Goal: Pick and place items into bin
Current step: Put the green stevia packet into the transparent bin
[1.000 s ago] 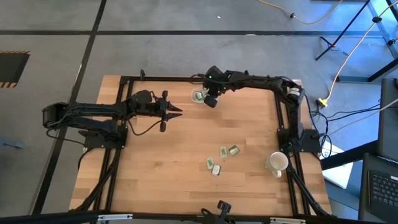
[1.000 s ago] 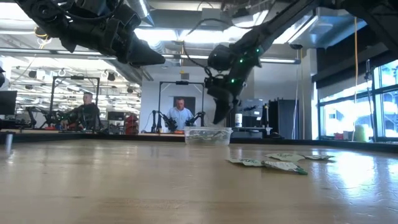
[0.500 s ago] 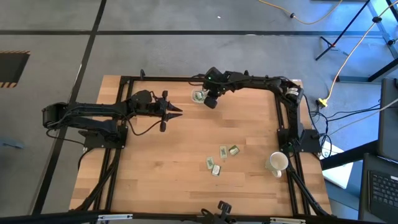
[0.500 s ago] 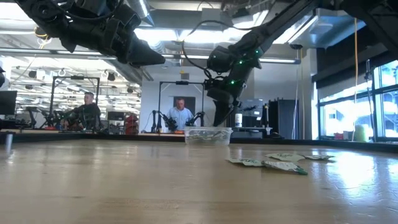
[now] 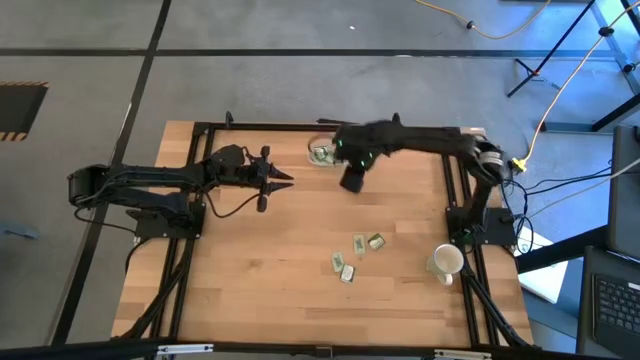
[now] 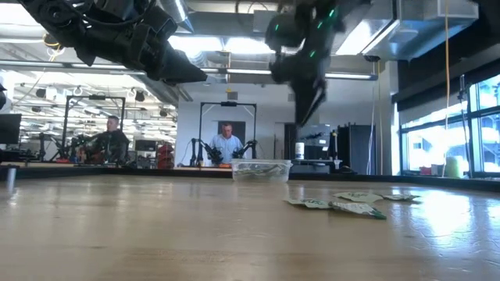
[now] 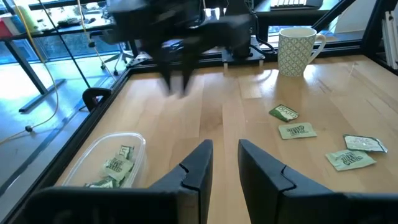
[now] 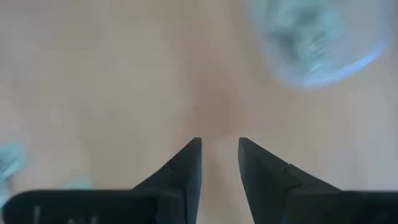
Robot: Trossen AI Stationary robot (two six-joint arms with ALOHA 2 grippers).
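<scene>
- Right gripper [image 5: 352,181]: in the high view it sits just right of the top centre of the table, above bare wood and beside the bin. Its wrist view shows the two dark fingers [image 8: 186,163] parted by a narrow gap with nothing between them.
- Left gripper [image 5: 283,178]: held over the upper left part of the table, pointing toward the picture's right. Its fingers [image 7: 198,167] stand slightly apart and carry nothing.
- Bin [image 5: 320,153]: clear low-walled tray near the top edge of the table, centre of the high view, just left of the right gripper. Pale green and white packets lie inside [image 7: 118,163].
- Loose packets [image 5: 353,256]: four lie on the wood in the lower right of the high view, well apart from the bin.
- White cup [image 5: 446,262]: stands at the lower right, near the table's right edge, beside the loose packets.
- Low view: two people show in the room beyond the table.
</scene>
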